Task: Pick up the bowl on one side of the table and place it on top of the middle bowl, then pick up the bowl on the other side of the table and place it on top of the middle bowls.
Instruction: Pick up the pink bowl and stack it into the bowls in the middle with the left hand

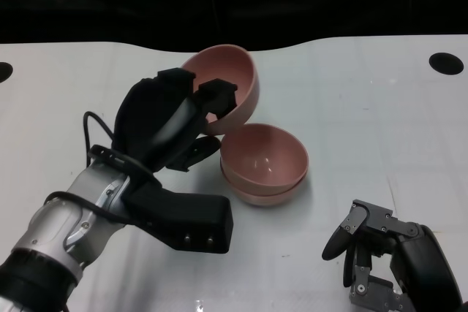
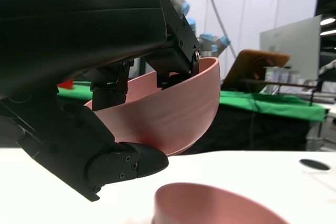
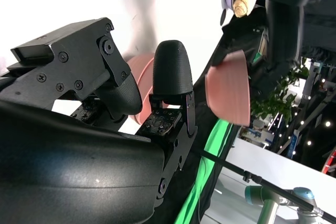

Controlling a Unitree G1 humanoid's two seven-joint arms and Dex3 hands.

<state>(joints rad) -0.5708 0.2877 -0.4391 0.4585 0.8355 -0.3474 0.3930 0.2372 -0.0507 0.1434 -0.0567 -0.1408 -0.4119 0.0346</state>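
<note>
A: Where does it stand?

B: The left hand (image 1: 172,118) pinches the raised bowl (image 1: 230,82) by its rim, fingers inside and thumb under the outer wall. The bowl is off the bench (image 1: 365,122), tipped moderately so its mouth faces mostly up, and it hangs just behind the stack (image 1: 263,162), toward the far edge.

A: And the stack?

B: Two bowls nested, by the look of the double rim, sitting about mid-bench. So I judge this is the last bowl to go on.

A: What does a clean placement need?

B: First level the bowl. Tilted like this, its low edge would catch the stack's far rim and could shove the stack toward the near edge. Then bring it over the middle of the stack and lower it straight, letting go only once it seats.

A: Any risk in the release?

B: The fingers inside the rim may be trapped between bowls, so they should open gently and lift out upward.

A: The other hand?

B: The right hand (image 1: 387,257) sits near the bench's near right corner, holding nothing, fingers nearly closed, well clear.
</note>
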